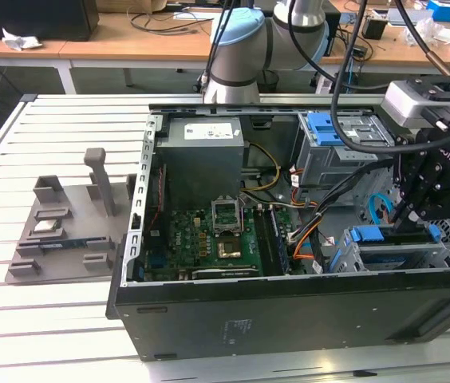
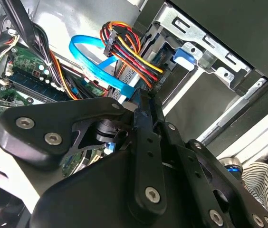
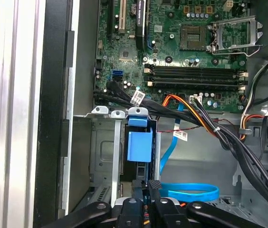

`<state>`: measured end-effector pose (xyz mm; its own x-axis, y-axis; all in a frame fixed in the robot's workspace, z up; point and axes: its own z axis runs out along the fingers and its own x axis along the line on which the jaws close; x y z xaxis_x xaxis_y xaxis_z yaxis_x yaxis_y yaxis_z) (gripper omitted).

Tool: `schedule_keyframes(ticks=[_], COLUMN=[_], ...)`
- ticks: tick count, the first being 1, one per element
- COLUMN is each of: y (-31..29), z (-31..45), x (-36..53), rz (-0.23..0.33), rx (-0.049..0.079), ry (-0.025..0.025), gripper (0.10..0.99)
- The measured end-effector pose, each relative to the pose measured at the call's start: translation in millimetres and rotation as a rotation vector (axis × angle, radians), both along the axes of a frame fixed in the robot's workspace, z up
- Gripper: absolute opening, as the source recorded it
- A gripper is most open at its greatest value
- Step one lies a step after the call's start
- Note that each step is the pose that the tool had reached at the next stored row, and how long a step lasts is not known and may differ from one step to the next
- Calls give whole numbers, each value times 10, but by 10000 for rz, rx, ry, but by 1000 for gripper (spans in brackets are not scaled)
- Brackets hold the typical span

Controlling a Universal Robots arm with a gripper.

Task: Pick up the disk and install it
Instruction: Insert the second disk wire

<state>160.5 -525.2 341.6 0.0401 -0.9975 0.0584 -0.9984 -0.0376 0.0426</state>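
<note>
Tool: the tool (image 1: pixel 412 214) hangs low over the drive cage (image 1: pixel 396 254) at the exterior view's right end of the open computer case (image 1: pixel 289 315); in both wrist views its fingers (image 3: pixel 154 190) look pressed close together, clamped on the upper edge of something dark and thin.

Disk: the disk (image 1: pixel 396 254) seems to sit edge-up in the cage slot under the tool, its blue bracket (image 3: pixel 139 145) showing in the first wrist view; whether it is fully seated cannot be told.

Why held so: the tool comes straight down because the slot opens upward and the cage walls leave no room from the side.

Case: it lies on its side on the slatted worktop (image 1: pixel 41 319), open side up, so the bays can be reached from above.

Case contents: green circuit board (image 1: pixel 209 239), grey power supply (image 1: pixel 201 155), a second cage with a blue latch (image 1: pixel 337 132), and bundled cables (image 2: pixel 129 52) with a blue ribbon cable (image 3: pixel 191 192) looping close to the slot.

Grey holder: a grey holder (image 1: pixel 57 231) on the worktop, right beside the case, carries a small square chip (image 1: pixel 45 226).
</note>
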Motion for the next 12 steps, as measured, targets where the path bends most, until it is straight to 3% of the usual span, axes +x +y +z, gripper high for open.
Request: schedule_keyframes(ticks=[12], y=[-20], z=[50], x=[-2], rz=[0], rx=[50], ry=[-8], gripper=[161])
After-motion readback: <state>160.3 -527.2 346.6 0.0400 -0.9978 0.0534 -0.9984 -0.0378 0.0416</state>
